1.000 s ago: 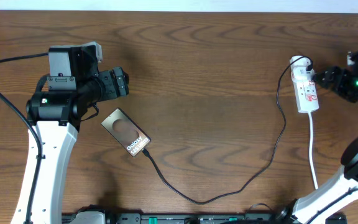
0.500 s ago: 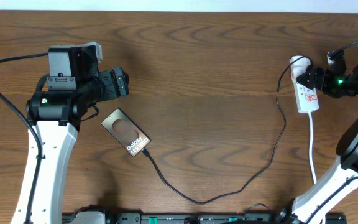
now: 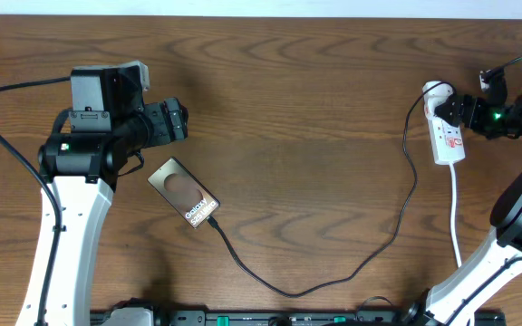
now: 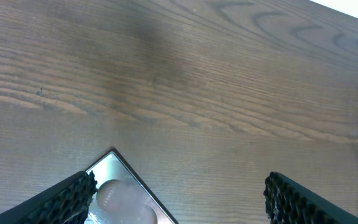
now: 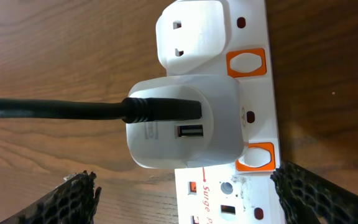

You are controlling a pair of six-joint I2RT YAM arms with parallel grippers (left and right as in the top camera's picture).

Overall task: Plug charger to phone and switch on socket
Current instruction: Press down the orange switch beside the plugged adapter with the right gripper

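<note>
At six o'clock the charger (image 3: 333, 276) loops, its tip meeting the phone (image 3: 183, 193) at eight; just beyond, the left gripper (image 3: 178, 119) hangs open. At three o'clock the right gripper (image 3: 459, 110), wide and empty, has slid over the socket (image 3: 448, 134), likely lining up on its switch. Brown wooden table (image 3: 297, 100); no room shows.

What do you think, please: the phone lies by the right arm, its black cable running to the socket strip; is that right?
Not quite: the overhead view shows the phone by the left arm; its black cable does run to the socket strip.
</note>
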